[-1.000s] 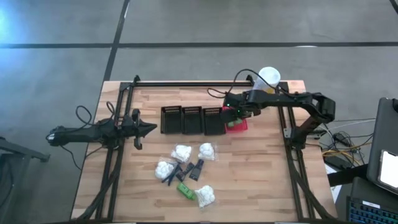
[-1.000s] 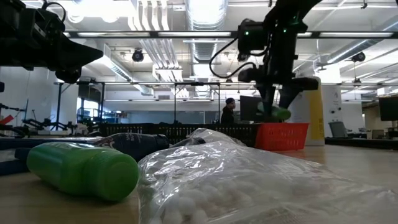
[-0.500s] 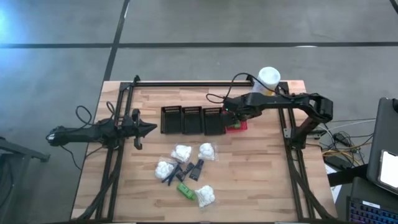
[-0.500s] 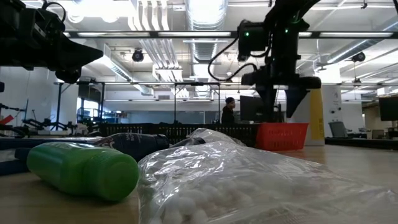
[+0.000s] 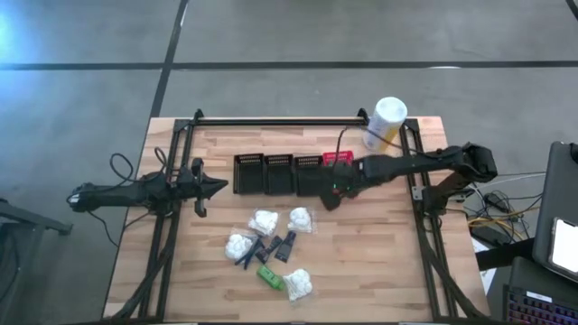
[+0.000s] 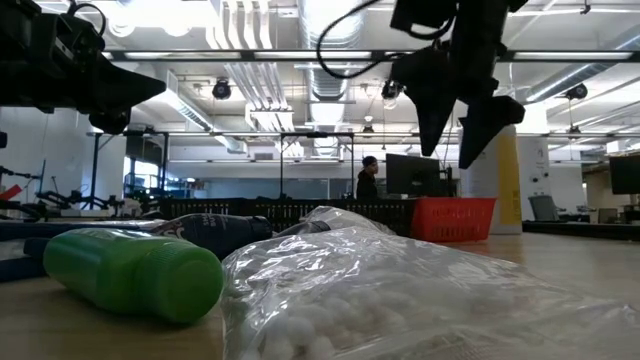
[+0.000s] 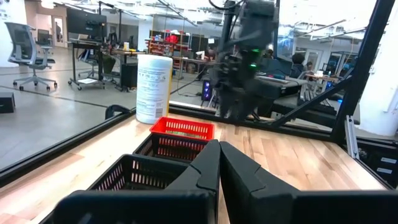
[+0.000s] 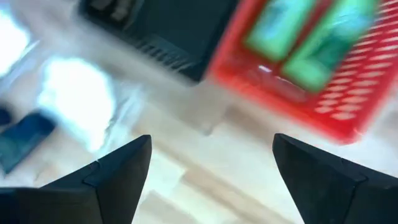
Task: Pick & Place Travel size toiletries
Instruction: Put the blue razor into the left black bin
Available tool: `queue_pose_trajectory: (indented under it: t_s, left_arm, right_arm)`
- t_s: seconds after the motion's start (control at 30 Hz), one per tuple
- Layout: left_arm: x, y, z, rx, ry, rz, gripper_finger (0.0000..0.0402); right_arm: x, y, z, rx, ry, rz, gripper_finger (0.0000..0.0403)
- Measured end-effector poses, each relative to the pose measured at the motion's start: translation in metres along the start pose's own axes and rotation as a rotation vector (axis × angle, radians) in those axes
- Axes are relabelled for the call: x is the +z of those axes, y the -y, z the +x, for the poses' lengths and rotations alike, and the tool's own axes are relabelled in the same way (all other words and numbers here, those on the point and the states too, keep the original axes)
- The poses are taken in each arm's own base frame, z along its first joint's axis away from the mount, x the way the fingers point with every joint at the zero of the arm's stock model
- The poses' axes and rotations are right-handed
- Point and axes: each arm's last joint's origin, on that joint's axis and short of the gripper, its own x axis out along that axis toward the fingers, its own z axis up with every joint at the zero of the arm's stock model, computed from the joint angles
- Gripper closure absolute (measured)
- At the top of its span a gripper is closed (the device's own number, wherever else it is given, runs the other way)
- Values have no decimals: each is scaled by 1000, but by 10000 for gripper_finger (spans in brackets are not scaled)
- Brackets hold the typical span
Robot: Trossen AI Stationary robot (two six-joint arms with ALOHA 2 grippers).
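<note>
Toiletries lie nearest on the desk (image 5: 379, 271): one green bottle (image 5: 268, 275) on its side, white puffy bags (image 5: 299, 284) around it, and dark tubes (image 5: 285, 246) between them. All of these sit well in front of the red basket (image 5: 336, 159) and wait to be moved.

A second ago the right gripper (image 5: 332, 192) held a green bottle over the red basket. Now its fingers are spread wide and hold nothing. It has pulled away from the basket, toward the pile. Its wrist camera shows two green bottles (image 8: 323, 46) lying inside the red basket. So that drop looks done, and the next pick is probably from the pile.

Black baskets (image 5: 275, 173) stand in a row beside the red one.

Farther off, the left gripper (image 5: 217, 187) waits, pinched shut, to the side of the black baskets. It has not moved.
</note>
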Motion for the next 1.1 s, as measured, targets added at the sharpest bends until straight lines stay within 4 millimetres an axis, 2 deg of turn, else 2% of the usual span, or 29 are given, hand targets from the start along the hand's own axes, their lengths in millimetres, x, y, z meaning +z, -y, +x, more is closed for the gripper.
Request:
queue_pose_trajectory:
  t_s: [0.17,0.4,0.77,0.97,1.1]
  left_arm:
    - [0,0,0,0,0,0,390]
    - [0,0,0,0,-4,1,390]
    - [-1,0,1,1,-9,2,390]
    - [-1,0,1,1,-10,2,390]
    - [-1,0,1,1,-10,2,390]
  right_arm:
    - [-23,-24,9,40,31,22,61]
    - [-43,-66,27,254,79,29,46]
    - [-49,-66,49,162,59,83,63]
    - [-49,-71,78,130,51,97,82]
    - [-47,-86,70,195,66,108,94]
